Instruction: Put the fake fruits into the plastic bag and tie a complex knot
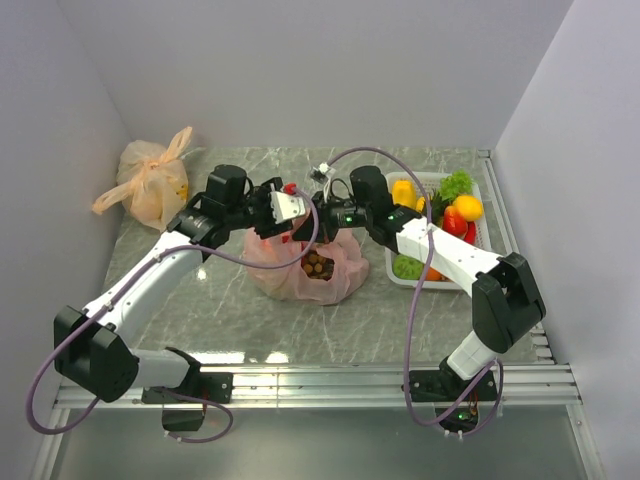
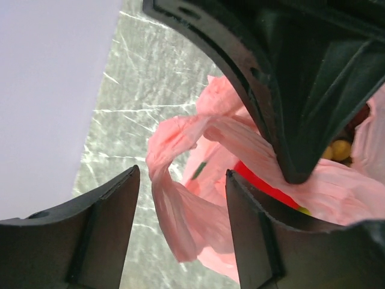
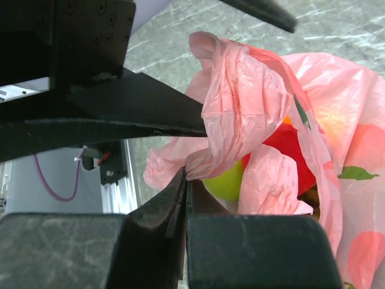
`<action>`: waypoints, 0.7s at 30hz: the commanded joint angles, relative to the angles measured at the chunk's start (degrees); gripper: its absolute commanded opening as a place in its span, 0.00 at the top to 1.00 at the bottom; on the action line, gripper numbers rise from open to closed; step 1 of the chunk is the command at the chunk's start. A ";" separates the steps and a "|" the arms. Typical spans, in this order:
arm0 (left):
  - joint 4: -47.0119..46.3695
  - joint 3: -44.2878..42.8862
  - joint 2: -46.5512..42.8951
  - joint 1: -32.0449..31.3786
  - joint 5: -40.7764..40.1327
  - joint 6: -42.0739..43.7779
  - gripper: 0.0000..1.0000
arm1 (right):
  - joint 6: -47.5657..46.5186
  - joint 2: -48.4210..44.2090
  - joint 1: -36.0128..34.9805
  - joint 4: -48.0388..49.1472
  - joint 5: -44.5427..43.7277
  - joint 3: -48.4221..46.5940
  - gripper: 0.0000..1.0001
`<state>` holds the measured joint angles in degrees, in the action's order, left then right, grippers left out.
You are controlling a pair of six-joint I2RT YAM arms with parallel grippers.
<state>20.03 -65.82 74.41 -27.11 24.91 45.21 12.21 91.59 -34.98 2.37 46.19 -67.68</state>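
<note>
Basket (image 1: 487, 215) right of plastic bag (image 1: 345, 275) | left tool (image 2: 182, 174) apart | right tool (image 3: 186, 177) apparently clamping it

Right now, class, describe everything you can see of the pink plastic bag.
The pink plastic bag is thin, crinkly, translucent, with printed leaf-and-fruit marks. It sits on the grey marble table, mouth open, fake fruits inside: red, green, brownish. The right hand pinches one twisted handle; another handle strip lies between the open fingers of the left hand.

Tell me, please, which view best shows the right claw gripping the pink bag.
Right wrist view: the right claw is shut on the pink bag, close up. Top view: arms hide the pinch. Left wrist view: pinch unclear.
</note>
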 commanded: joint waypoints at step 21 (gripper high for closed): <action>-6.60 1.57 -0.93 -4.17 -0.75 13.76 0.34 | 0.45 2.98 -0.44 -3.51 6.10 -7.73 1.00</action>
<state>15.11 -64.82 75.50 -30.83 21.10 55.72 12.78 94.59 -35.00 -1.43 50.43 -72.12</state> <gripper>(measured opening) 0.682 0.008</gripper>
